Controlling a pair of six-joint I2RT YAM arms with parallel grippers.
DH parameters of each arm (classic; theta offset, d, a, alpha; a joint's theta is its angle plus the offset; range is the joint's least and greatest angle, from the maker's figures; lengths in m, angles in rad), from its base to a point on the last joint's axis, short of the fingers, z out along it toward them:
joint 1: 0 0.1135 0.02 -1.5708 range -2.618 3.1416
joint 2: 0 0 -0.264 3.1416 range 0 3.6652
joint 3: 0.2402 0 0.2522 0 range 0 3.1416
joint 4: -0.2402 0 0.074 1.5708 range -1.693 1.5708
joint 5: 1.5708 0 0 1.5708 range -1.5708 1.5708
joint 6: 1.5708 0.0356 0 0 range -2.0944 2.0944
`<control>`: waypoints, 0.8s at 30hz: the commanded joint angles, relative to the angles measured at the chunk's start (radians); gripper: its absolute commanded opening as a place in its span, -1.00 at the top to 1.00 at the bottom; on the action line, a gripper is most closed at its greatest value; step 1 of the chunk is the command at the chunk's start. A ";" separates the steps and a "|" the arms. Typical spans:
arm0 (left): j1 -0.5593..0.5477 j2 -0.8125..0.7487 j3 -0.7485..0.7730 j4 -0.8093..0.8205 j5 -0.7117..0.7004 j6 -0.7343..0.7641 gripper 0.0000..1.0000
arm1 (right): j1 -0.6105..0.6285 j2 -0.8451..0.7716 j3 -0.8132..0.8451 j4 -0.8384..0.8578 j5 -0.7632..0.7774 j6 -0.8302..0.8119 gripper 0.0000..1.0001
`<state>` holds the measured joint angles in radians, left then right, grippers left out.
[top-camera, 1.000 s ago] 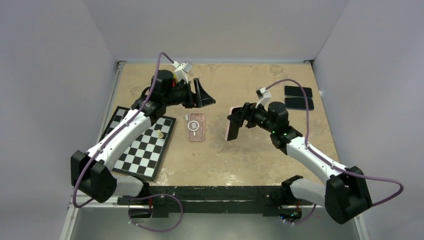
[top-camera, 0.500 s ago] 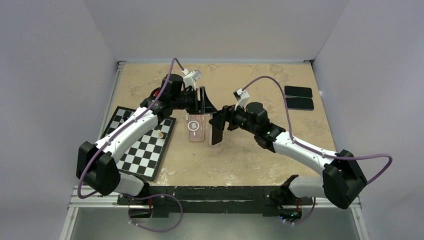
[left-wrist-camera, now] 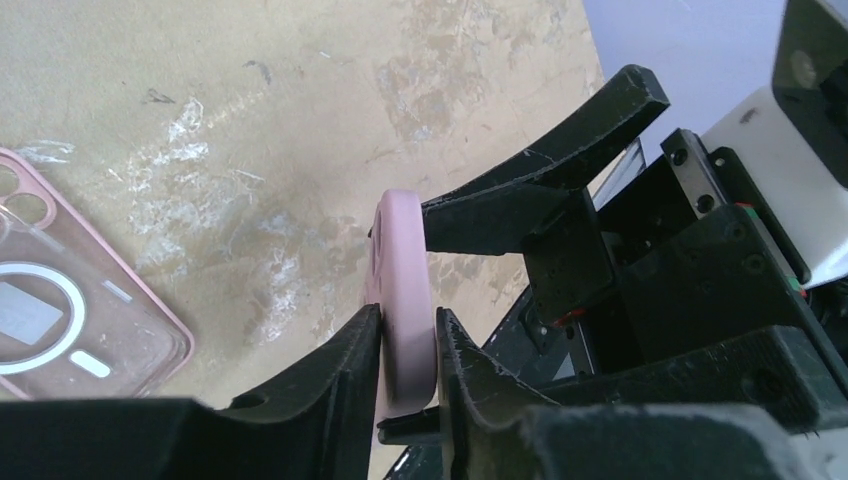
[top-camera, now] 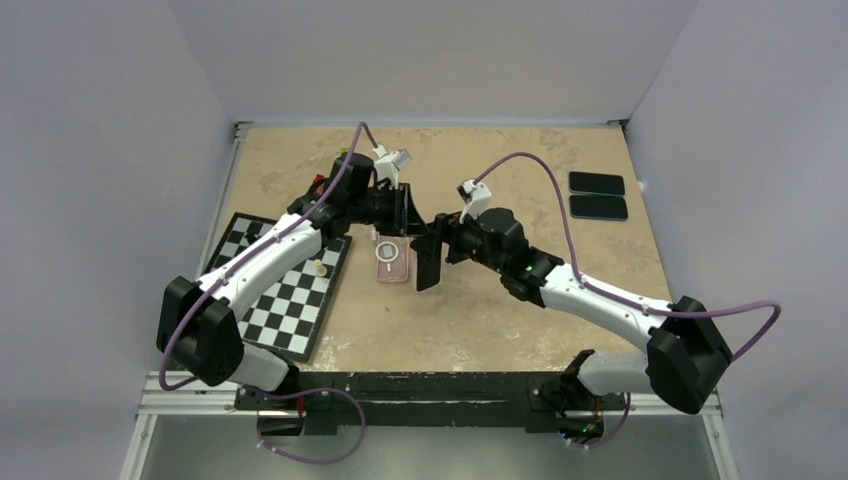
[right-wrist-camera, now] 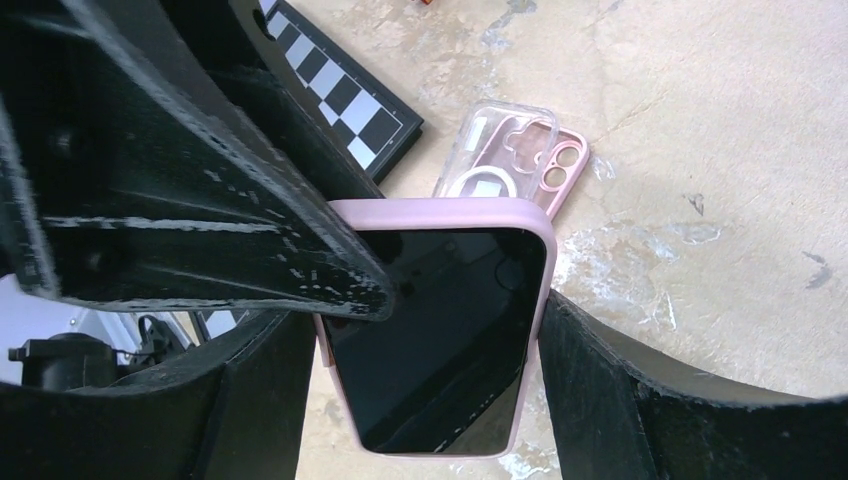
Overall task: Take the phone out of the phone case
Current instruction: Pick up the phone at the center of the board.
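Observation:
A phone (right-wrist-camera: 440, 330) with a black screen sits inside a pink phone case (right-wrist-camera: 445, 212), held upright above the table (top-camera: 500, 310). My right gripper (right-wrist-camera: 430, 345) is shut on the case's two long sides. My left gripper (left-wrist-camera: 408, 330) comes from the opposite side, and its fingers press the front and back of the pink phone case (left-wrist-camera: 405, 290) at its top end. From above, the cased phone (top-camera: 430, 262) hangs between the left gripper (top-camera: 405, 212) and the right gripper (top-camera: 434, 250).
A separate clear case with a pink rim (top-camera: 388, 258) lies flat on the table just left of the held phone. A chessboard (top-camera: 290, 300) with a small piece (top-camera: 319, 268) lies at the left. Two dark phones (top-camera: 597, 195) lie at the far right.
My right arm carried the cased phone left toward the middle. My left arm swung in to meet it, and its fingers narrowed onto the case's top end.

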<state>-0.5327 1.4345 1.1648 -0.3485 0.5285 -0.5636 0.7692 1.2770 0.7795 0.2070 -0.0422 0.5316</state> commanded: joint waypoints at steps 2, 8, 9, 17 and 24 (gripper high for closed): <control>-0.010 0.032 0.033 -0.014 0.063 0.030 0.48 | 0.031 -0.034 0.072 0.091 0.077 0.010 1.00; -0.011 0.023 0.038 -0.030 0.056 0.051 1.00 | 0.056 0.001 0.104 0.033 0.115 -0.033 1.00; -0.011 0.018 0.041 -0.035 0.049 0.059 1.00 | 0.056 0.004 0.109 0.023 0.110 -0.040 0.97; -0.010 -0.092 0.023 -0.059 -0.154 0.130 1.00 | 0.056 -0.039 0.058 -0.042 0.094 -0.055 -0.62; -0.008 -0.220 -0.023 -0.026 -0.325 0.208 1.00 | 0.055 -0.086 -0.034 -0.039 -0.034 -0.105 -0.73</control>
<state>-0.5526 1.3102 1.1519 -0.4358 0.3244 -0.4217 0.8261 1.2427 0.7940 0.1509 0.0025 0.4747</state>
